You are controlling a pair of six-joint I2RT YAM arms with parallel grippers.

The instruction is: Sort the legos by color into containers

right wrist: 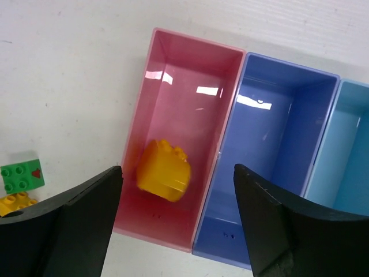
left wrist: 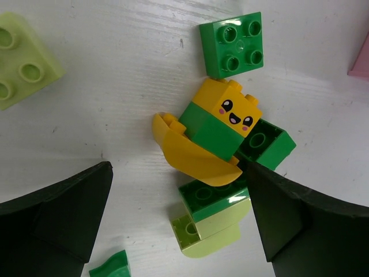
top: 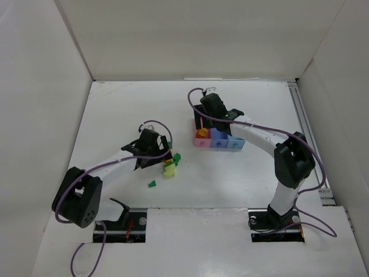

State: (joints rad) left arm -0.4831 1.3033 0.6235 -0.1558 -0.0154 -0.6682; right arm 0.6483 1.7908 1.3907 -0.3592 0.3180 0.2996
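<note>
the right gripper (right wrist: 179, 222) hung over the row of containers with its jaws spread wide and nothing between them, its black fingers (right wrist: 63, 225) framing the near end of the pink bin (right wrist: 193, 69). an orange-yellow brick (right wrist: 164, 171) lay tilted inside the pink bin, toward that near end. the medium blue bin (right wrist: 288, 121) was joined to the pink one's right side, and the light blue bin (right wrist: 354, 144) followed it. on the table (top: 242, 184) left of the pink bin lay a green brick with a red heart (right wrist: 22, 176) and, just beside it, a yellow brick (right wrist: 14, 203) partly hidden by a finger. the left gripper (left wrist: 179, 228) was wide open too, holding nothing, low over the loose pile of legos (top: 170, 164) near the pink bin. between its fingers a smiling yellow brick (left wrist: 230, 107) sat on a green block (left wrist: 210, 131) and leaned against a yellow curved piece (left wrist: 193, 156). a dark green square brick (left wrist: 232, 45) touched the smiling one's top, another green brick (left wrist: 266, 144) lay close to one finger, and a green brick (left wrist: 210, 196) sat on a lime piece (left wrist: 210, 234). a pale lime brick (left wrist: 23, 63) lay apart, and a small green piece (left wrist: 109, 268) showed at the frame's edge.
</note>
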